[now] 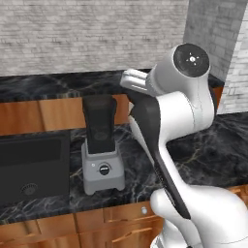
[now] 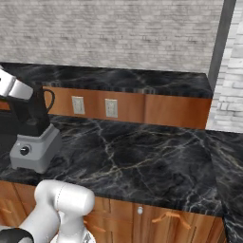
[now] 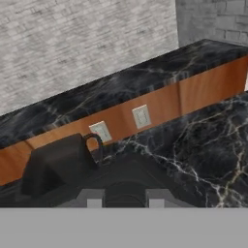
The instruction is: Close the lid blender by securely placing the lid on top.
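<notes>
The gripper (image 1: pixel 127 80) is hovering at the blender's (image 1: pixel 100 145) two o'clock, probably lining up; its jaws hold the lid.

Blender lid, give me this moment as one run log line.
blender: on counter by sink | lid: in gripper | tool: beside jar, holding lid | seating: not yet

The light is even and soft, rather bright on the brick wall (image 1: pixel 87 34), without strong glare. The blender (image 1: pixel 100 145) gives only a weak shadow at 6 o'clock on the counter (image 2: pixel 142 156). All pictures are slightly blurred and low in detail, without distortion at the edges.
</notes>
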